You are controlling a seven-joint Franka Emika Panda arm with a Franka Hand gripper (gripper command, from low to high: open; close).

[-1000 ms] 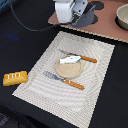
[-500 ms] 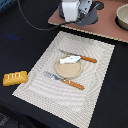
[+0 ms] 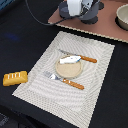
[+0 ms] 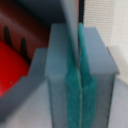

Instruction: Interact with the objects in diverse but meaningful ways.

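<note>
My jaws were pressed together. In the wrist view the two green pads (image 4: 75, 95) touched each other, and a thin grey strip stuck up from between them. That strip was the edge of something grey and rounded, pinched between them, but I could not tell just what it was. Something red (image 4: 12, 65) sat close beside the jaws, too blurry for me to name.

In the exterior view my gripper (image 3: 75, 7) was far back, over a brown board (image 3: 102, 24) with a dark round thing (image 3: 91, 14) on it. A bowl (image 3: 122, 17) stood on the board at the exterior view's right.

The toys on the mat were well apart from my gripper. A striped mat (image 3: 70, 75) lay on the dark table (image 3: 20, 35). On the mat sat a tan round plate (image 3: 70, 70) with a pale flat piece (image 3: 70, 60) on its far edge. A knife with an orange handle (image 3: 80, 57) lay just behind the plate, and a fork with an orange handle (image 3: 65, 81) lay just in front of it. The yellow bread loaf (image 3: 15, 78) lay on the table, off the mat, at the exterior view's left.

I thought most of the job was left. The mat looked neatly set, but the bread was off by itself and the grey thing was on its way in my gripper. A good next step might be setting the grey thing down on the board.
</note>
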